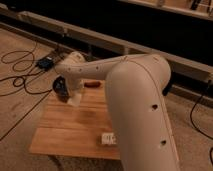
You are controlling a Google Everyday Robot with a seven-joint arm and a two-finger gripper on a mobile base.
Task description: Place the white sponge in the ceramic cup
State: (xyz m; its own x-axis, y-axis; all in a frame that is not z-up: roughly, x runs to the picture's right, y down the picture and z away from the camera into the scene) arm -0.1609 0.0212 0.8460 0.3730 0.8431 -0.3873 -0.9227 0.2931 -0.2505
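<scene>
1. The white robot arm [135, 100] fills the right foreground, reaching left over the table.
2. The wooden table [70, 132] stands on the concrete floor.
3. The gripper [72, 96] hangs over the table's far left corner, fingers pinched together on the white sponge [75, 102].
4. A white carton [108, 139] lies near the front edge.
5. A small reddish object [92, 84] lies at the back edge.

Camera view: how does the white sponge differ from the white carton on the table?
The white sponge hangs in the shut gripper near the table's far left corner; the white carton lies free near its front edge. The sponge looks plain; the carton shows darker marks. Both are small and whitish.
</scene>
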